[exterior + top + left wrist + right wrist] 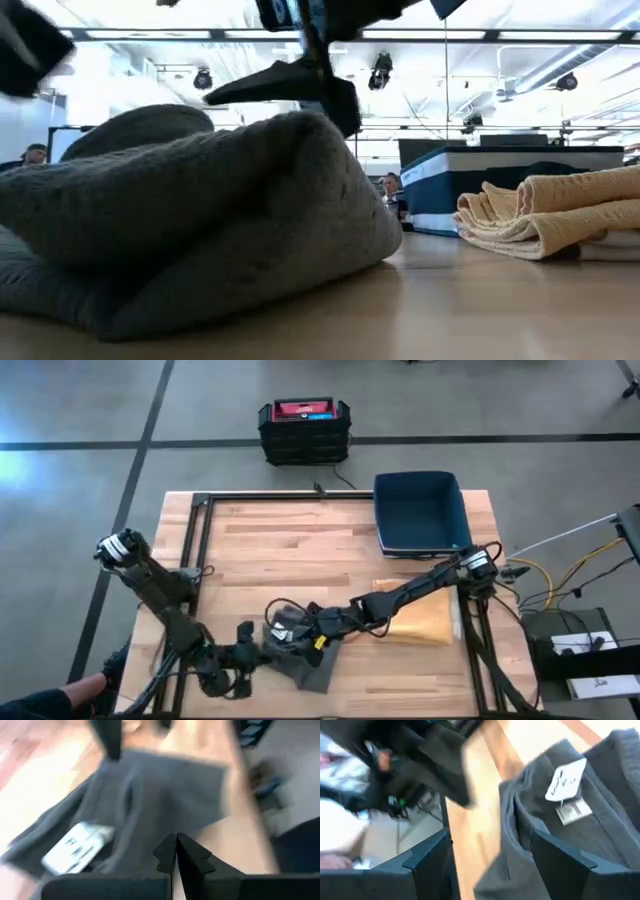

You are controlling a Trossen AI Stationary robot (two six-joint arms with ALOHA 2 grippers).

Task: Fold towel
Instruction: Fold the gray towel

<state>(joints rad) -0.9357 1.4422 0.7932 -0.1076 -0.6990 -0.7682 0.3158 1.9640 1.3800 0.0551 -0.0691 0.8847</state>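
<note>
the grey towel (305,655) lies bunched near the counter's (290,545) front edge. the left end effector (175,851) sits clenched just beside it, and the right end effector (490,862) hangs released over it.

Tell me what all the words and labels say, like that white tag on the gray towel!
White tag on the gray towel: has dark marks, too blurred to read.
Red label on the black case on the floor: too small to read.
Nothing else carries readable text.

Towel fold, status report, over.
Left end effector shut, empty, beside gray towel. Right end effector open over it. Towel bunched, front table edge. Tan towel apart, clear.
</note>
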